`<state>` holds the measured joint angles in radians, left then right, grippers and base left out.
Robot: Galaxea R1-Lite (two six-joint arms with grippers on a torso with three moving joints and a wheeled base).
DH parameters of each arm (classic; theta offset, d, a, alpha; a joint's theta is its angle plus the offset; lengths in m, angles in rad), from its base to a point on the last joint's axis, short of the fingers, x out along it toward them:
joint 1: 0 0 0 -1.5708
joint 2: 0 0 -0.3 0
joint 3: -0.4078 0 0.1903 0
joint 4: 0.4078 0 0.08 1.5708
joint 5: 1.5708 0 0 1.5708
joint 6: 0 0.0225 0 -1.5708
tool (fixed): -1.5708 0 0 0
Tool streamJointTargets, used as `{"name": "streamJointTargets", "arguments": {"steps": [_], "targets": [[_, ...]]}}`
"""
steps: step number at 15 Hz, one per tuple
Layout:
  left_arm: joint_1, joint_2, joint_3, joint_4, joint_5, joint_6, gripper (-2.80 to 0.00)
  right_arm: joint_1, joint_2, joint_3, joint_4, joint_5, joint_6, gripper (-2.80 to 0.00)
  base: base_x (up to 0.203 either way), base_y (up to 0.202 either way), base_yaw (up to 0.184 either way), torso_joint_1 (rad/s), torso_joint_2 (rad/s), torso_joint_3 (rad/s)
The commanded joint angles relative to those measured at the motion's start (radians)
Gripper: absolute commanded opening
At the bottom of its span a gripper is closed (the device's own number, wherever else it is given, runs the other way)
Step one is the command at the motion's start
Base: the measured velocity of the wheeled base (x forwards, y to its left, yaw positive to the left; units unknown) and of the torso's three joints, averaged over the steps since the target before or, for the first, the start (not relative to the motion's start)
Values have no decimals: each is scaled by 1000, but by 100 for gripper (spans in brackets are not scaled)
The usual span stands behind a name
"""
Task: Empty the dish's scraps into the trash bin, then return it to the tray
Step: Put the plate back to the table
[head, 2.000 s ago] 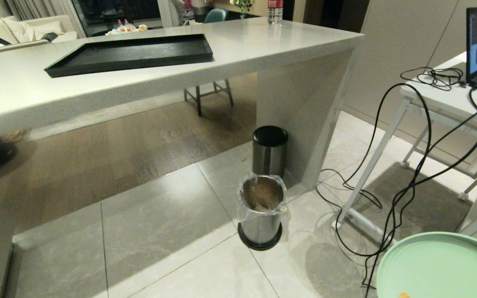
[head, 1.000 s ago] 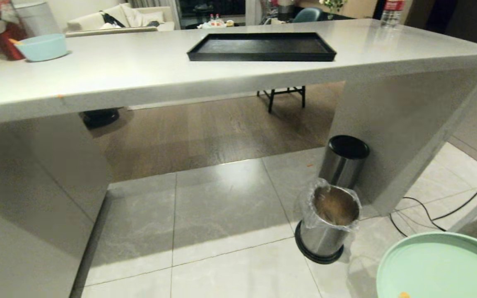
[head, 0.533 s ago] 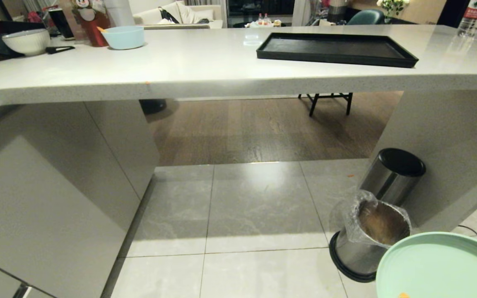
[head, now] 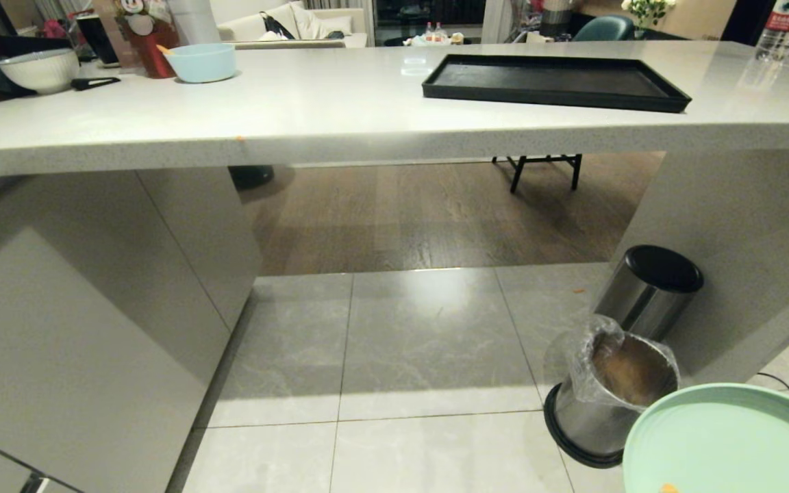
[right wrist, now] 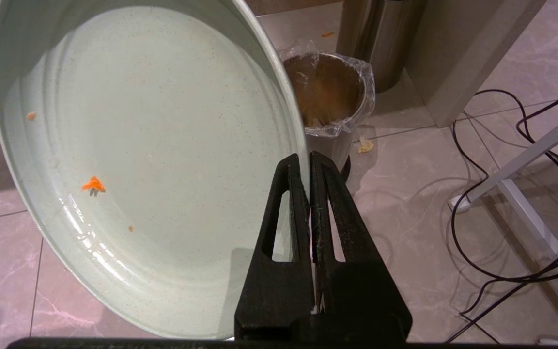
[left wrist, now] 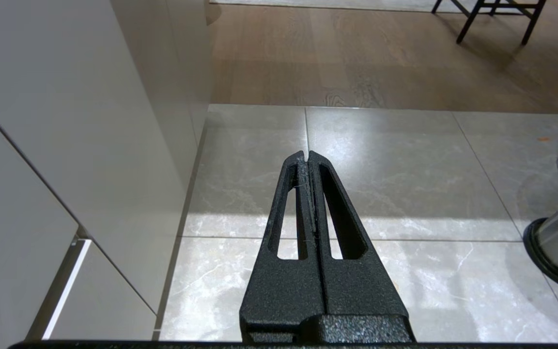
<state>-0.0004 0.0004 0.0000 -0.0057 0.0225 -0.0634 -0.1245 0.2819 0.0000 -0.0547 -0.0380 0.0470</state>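
Right gripper [right wrist: 308,162]: clamped on the rim of the dish [right wrist: 162,145].
Dish: nearly bare, only a few orange scraps [right wrist: 93,184] sticking; its edge hangs just beside the trash bin [head: 603,397].
Trash bin: on the floor by the counter's end leg, black-topped bin [head: 648,291] just behind it.
Tray [head: 555,82]: up on the counter [head: 298,116], well apart from the trash bin.
Left gripper [left wrist: 306,157]: fingers pressed together, holding nothing, above the tiles.
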Motion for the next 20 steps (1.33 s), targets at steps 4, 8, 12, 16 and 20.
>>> {"name": "streamJointTargets", "arguments": {"steps": [4, 8, 12, 16, 20], "targets": [[0, 1, 0, 0, 0, -1, -280, 0, 2, 0, -1, 1, 1, -280, 0, 0, 0, 0, 0, 0], [0, 1, 0, 0, 0, -1, -280, 0, 2, 0, -1, 0, 1, -280, 129, 0, 1, 3, 1, 2], [0, 1, 0, 0, 0, 1, -280, 0, 2, 0, -1, 0, 1, -280, 196, 0, 2, 4, 3, 3], [0, 1, 0, 0, 0, -1, -280, 0, 2, 0, -1, 0, 1, -280, 174, 0, 2, 2, 4, 3], [0, 1, 0, 0, 0, -1, -280, 0, 2, 0, -1, 0, 1, -280, 0, 0, 0, 0, 0, 0]]}}
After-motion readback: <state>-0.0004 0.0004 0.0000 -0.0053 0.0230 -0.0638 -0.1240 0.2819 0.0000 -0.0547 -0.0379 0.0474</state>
